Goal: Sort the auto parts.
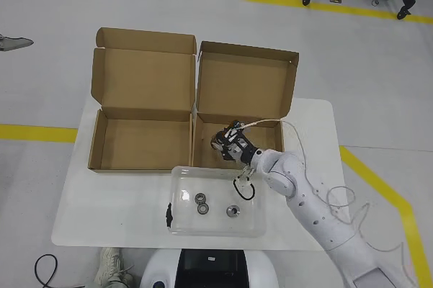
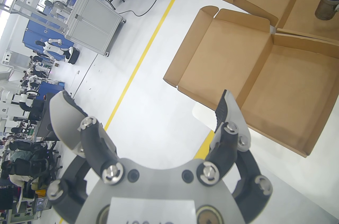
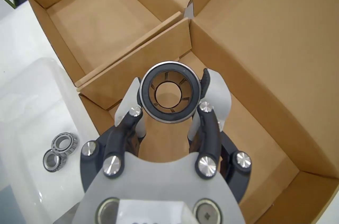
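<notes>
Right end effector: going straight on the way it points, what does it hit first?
The right end effector points into the cardboard box; its floor looks first in line, met by the gripped bearing. Depth unclear.

Both cardboard boxes [image 1: 140, 144] open upward; raised lids [image 1: 144, 79] block their far side

No legible text; cropped, unreadable print on a white label [image 2: 152, 210] at the left wrist.
</notes>
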You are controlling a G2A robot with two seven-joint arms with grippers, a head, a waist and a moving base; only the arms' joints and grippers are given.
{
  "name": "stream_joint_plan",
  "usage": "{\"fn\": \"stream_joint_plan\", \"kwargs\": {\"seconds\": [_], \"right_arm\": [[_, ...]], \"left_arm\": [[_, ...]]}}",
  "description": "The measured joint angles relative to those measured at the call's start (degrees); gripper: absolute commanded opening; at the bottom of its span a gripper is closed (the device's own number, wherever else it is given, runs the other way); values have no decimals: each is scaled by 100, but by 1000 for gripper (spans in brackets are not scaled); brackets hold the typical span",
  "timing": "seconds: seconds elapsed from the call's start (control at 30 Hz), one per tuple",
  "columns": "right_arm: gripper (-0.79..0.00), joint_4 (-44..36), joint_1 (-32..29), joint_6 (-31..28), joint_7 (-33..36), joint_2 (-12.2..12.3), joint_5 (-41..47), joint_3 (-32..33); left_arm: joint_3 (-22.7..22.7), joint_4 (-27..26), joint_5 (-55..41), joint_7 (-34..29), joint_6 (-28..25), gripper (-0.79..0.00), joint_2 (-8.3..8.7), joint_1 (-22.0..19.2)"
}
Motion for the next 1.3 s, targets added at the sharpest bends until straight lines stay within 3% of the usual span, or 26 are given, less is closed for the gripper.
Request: {"fn": "stream_joint_plan", "kwargs": {"seconds": [0.33, 0.53, 0.6, 0.7, 0.73, 0.8, 0.9, 1.13, 1.3], "right_arm": [[-785, 465, 328, 208, 346, -147, -21, -247], [-693, 765, 493, 254, 464, -216, -66, -333], [-616, 883, 542, 270, 421, -245, -84, -370], [-360, 1014, 596, 338, 347, -285, -136, -419], [-231, 1046, 608, 339, 323, -297, -136, -432], [-95, 1116, 638, 335, 289, -321, -134, -455], [-49, 1174, 675, 322, 268, -349, -154, -477], [-34, 1018, 635, 186, 98, -345, -208, -390], [-18, 362, 398, -37, -7, -252, -428, -213]], "left_arm": [[0, 0, 0, 0, 0, 0, 0, 0], [0, 0, 0, 0, 0, 0, 0, 0], [0, 0, 0, 0, 0, 0, 0, 0], [0, 0, 0, 0, 0, 0, 0, 0], [0, 0, 0, 0, 0, 0, 0, 0], [0, 0, 0, 0, 0, 0, 0, 0], [0, 0, 0, 0, 0, 0, 0, 0], [0, 0, 0, 0, 0, 0, 0, 0], [0, 0, 0, 0, 0, 0, 0, 0]]}}
